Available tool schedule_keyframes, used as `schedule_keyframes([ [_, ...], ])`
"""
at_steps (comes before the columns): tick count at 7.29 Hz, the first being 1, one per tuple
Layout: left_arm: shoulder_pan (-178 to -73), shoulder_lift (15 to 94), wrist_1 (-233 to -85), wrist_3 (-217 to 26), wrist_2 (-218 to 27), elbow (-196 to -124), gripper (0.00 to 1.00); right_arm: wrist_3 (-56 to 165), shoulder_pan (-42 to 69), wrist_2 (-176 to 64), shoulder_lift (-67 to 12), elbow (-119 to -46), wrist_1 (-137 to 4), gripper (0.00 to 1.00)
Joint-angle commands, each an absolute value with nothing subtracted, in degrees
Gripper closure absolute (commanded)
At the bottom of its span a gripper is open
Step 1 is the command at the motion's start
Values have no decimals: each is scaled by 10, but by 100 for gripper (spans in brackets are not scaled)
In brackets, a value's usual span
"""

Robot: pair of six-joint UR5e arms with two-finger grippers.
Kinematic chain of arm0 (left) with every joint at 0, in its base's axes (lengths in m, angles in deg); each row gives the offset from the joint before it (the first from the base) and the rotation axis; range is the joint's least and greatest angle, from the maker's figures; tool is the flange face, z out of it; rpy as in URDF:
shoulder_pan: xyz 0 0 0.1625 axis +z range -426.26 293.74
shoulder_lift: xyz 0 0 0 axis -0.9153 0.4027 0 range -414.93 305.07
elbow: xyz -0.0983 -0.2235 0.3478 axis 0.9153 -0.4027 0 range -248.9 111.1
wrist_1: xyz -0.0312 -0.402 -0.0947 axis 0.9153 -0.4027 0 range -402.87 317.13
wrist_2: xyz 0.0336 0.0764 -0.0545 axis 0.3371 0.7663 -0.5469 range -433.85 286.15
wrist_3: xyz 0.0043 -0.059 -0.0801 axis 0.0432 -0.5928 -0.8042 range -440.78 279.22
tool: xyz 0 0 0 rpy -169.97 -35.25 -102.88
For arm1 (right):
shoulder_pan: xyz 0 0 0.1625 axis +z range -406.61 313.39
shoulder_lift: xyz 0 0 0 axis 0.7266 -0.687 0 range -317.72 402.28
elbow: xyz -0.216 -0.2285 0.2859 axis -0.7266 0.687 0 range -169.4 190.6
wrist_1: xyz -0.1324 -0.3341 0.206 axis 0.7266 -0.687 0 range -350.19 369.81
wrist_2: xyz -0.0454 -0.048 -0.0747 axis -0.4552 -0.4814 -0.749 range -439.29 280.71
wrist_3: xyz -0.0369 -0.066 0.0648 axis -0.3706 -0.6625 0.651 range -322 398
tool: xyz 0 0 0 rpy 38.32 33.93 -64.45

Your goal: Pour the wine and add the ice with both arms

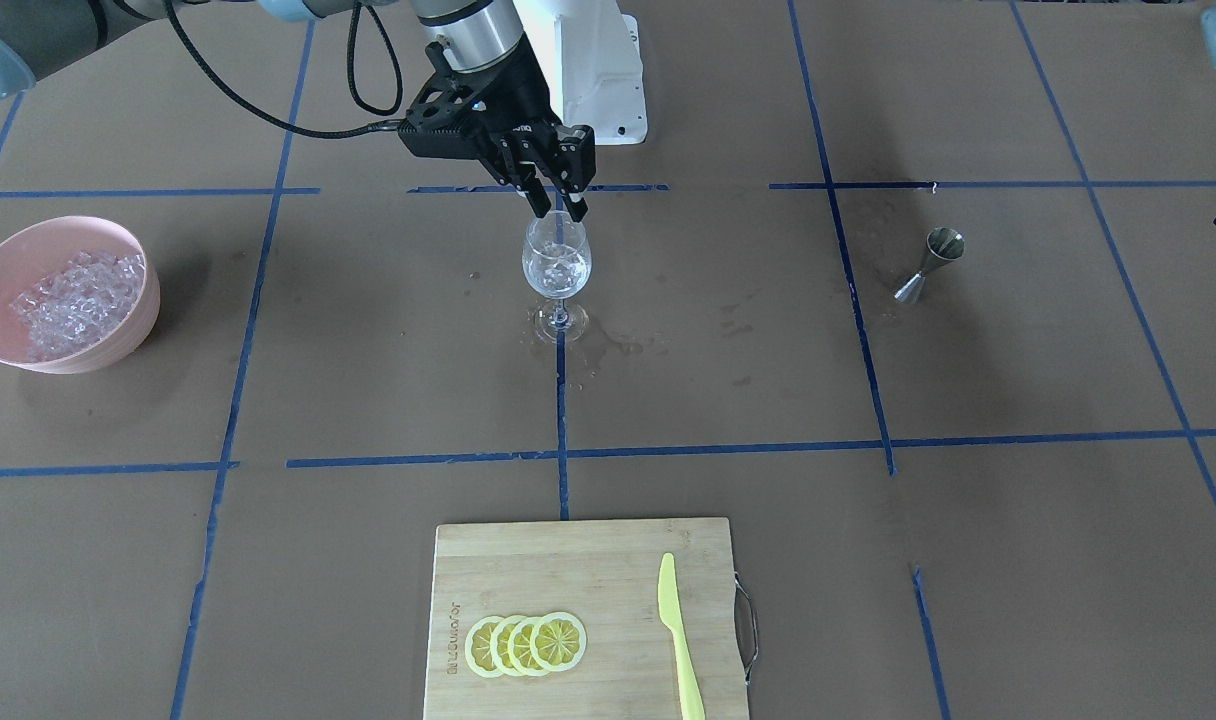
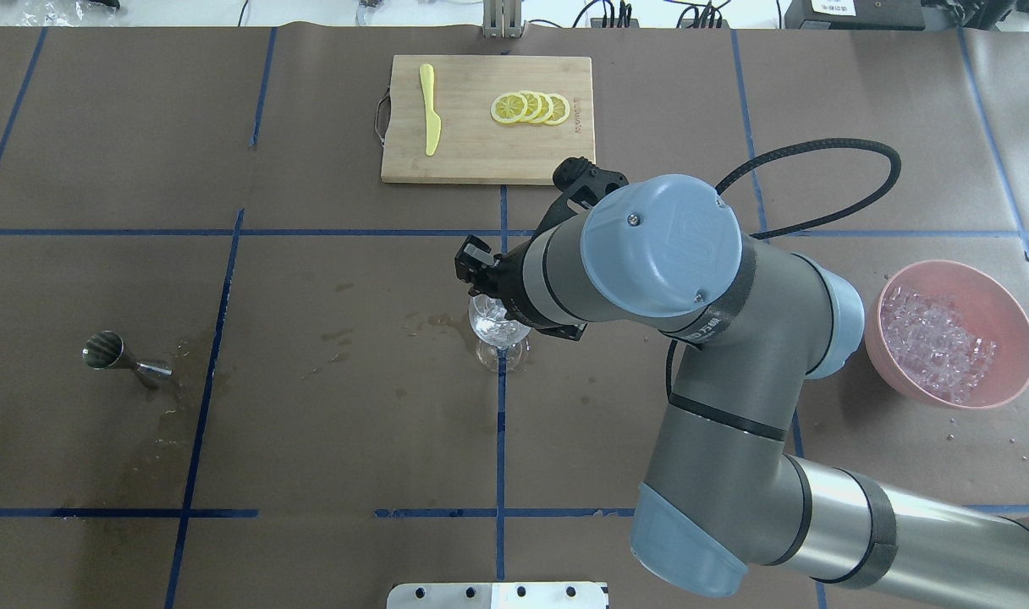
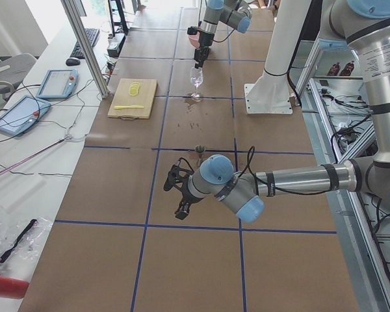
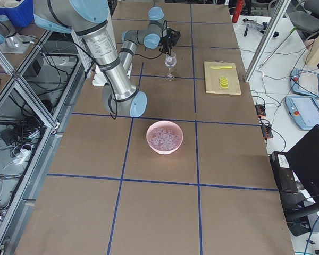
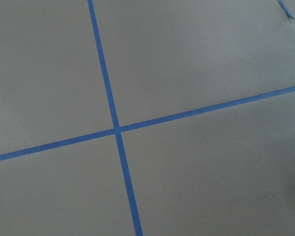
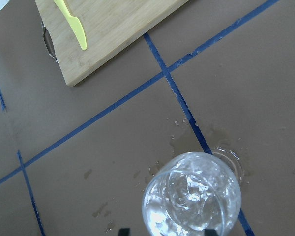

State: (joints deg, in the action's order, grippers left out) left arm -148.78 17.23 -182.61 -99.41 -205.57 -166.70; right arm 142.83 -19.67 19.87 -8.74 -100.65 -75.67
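Observation:
A clear wine glass point(image 1: 556, 262) stands at the table's middle with ice cubes in its bowl; it also shows in the overhead view point(image 2: 497, 331) and from above in the right wrist view point(image 6: 191, 196). My right gripper point(image 1: 560, 212) hangs just above its rim, open and empty, its two fingertips apart at the bottom of the right wrist view point(image 6: 167, 231). The heap of ice point(image 1: 73, 300) lies in a pink bowl point(image 1: 118, 345) on the robot's right. My left gripper point(image 3: 182, 209) hovers over bare table far from the glass; it is open.
A steel jigger point(image 1: 933, 262) stands on the robot's left side. A bamboo cutting board point(image 1: 588, 560) at the far edge holds lemon slices point(image 1: 528, 643) and a yellow knife point(image 1: 678, 640). Wet spots lie on the brown paper around the glass's foot.

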Motion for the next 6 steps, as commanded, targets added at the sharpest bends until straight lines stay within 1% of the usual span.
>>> schedule_keyframes([
  [1, -1488, 172, -1826, -994, -2055, -1665, 0, 1422, -174, 205, -100, -1021, -757, 0],
  [3, -1487, 175, -1825, -994, -2054, -1657, 0, 1374, -123, 253, -201, -1094, -755, 0],
  [4, -1487, 175, -1824, -994, -2054, -1655, 0, 1312, -81, 293, -261, -1109, -754, 0],
  [6, -1487, 178, -1824, -994, -2054, -1653, 0, 1102, 24, 361, -368, -1110, -750, 0],
])
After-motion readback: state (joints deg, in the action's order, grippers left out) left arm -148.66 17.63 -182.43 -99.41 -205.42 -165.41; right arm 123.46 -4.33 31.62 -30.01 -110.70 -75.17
